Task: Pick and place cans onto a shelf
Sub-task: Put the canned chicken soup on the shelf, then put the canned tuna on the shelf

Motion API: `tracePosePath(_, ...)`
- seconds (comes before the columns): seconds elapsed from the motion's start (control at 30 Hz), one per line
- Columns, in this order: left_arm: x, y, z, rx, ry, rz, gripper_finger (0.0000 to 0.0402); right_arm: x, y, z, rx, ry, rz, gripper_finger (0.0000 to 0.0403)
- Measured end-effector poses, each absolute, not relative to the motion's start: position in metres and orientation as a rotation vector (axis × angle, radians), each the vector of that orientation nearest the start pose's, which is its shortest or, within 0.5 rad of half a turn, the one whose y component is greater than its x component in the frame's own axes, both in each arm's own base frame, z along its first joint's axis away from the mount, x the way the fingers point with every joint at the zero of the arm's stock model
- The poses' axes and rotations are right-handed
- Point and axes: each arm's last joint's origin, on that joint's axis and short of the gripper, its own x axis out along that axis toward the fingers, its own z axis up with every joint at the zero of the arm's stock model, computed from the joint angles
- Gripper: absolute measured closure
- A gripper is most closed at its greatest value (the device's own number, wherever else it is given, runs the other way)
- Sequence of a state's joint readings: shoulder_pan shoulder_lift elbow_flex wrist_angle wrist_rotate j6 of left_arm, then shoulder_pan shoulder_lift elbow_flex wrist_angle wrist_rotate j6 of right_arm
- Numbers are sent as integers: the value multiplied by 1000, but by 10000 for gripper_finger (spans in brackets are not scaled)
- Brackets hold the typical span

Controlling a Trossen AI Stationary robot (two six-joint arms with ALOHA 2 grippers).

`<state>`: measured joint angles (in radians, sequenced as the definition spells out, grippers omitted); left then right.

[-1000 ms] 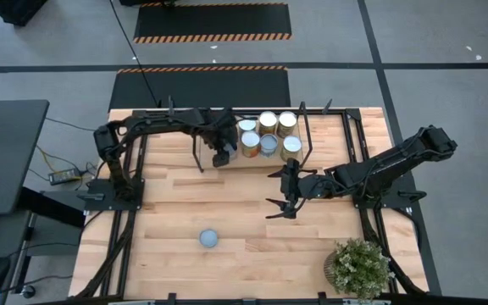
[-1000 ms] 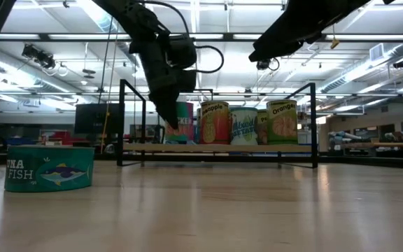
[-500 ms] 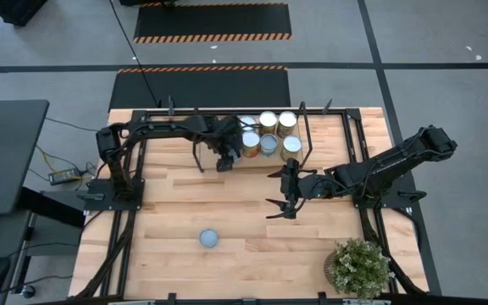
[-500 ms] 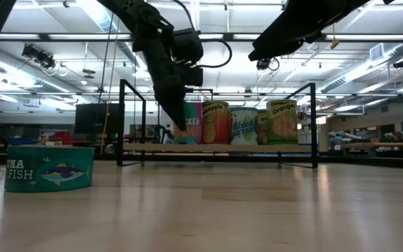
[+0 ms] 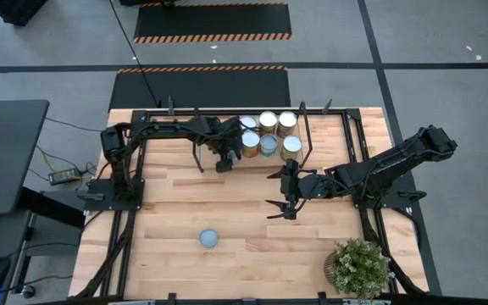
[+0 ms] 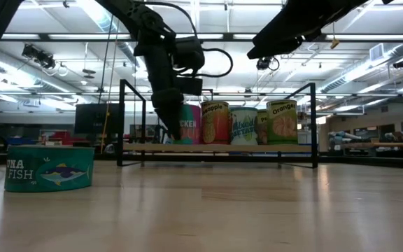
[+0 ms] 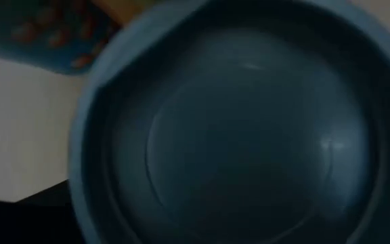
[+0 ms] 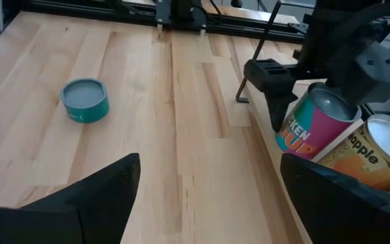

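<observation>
My left gripper (image 5: pixel 224 158) is shut on a pink can (image 8: pixel 309 130) at the left end of the shelf (image 6: pixel 257 148); its silver lid (image 7: pixel 235 129) fills the left wrist view. Several other cans (image 5: pixel 268 134) stand on the shelf board next to it, the nearest an orange pineapple can (image 6: pixel 215 122). A flat teal tuna can (image 5: pixel 208 239) rests on its base on the table near the front. My right gripper (image 5: pixel 276 199) hovers open and empty at the table's middle, right of centre. My left gripper comes at the pink can from above, slanting from the table's left. One finger (image 8: pixel 271 95) lies against the can's side (image 8: pixel 291 132) just below the lid; the can hides the other finger. The can stands upright with its base on the shelf board (image 6: pixel 189 143).
Black shelf posts (image 5: pixel 308 135) rise around the cans. A potted plant (image 5: pixel 358 267) stands at the table's front right corner. Bare wood lies between the tuna can and the shelf.
My left gripper has carried the pink can toward the table's right, close to the pineapple can, and a little down. The can now shows in part beside the finger, its base level with the other cans on the board.
</observation>
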<state>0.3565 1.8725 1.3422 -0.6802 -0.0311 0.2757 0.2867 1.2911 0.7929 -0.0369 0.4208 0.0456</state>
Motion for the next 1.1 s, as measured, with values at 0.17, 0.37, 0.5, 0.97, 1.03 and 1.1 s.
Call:
tracePosePath(0.17,348,129,192,37,1263,163,16,264,66,245,-135,502,-141,39)
tracePosePath(0.37,347,129,202,25,1310,150,8,264,66,244,-143,504,-139,39)
tracePosePath(0.5,350,130,216,30,1312,156,8,264,66,245,-151,501,-136,39)
tracePosePath(0.97,336,105,268,157,1339,270,8,264,65,245,-175,498,-138,39)
tracePosePath(1.03,330,99,276,148,1335,284,8,264,66,245,-180,497,-137,39)
tracePosePath(1.1,326,90,283,127,1327,278,8,264,66,245,-181,497,-136,39)
